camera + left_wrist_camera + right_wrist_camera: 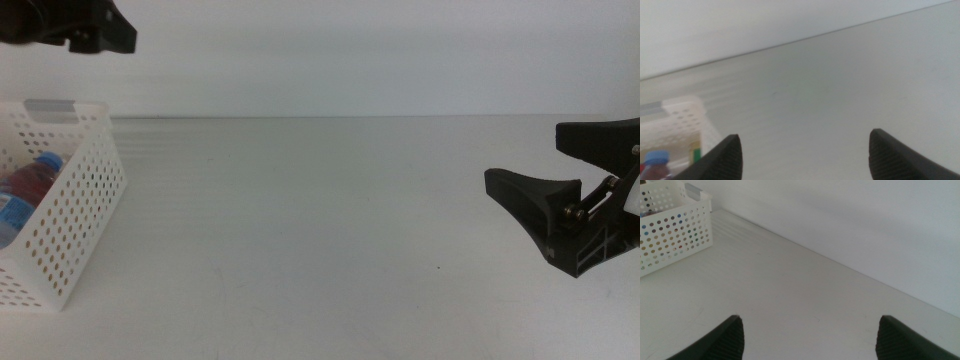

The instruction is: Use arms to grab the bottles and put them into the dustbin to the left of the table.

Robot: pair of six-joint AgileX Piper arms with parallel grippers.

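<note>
Two grippers stand wide open and empty: the left gripper, mostly cut off, high above the dustbin; the right gripper nearly as high, at the middle view's right edge. Inside the dustbin, half hidden by its holed wall, lies a blue-capped bottle of something red, not identifiable.

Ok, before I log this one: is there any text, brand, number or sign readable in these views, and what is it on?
No text can be read in any view.
Blue label on the bottle in the dustbin: too blurred to read.
Red part of the bottle: no readable print.
Green label in the left wrist view: only a sliver shows, unreadable.
Left tool, right tool and table: no markings visible.
</note>
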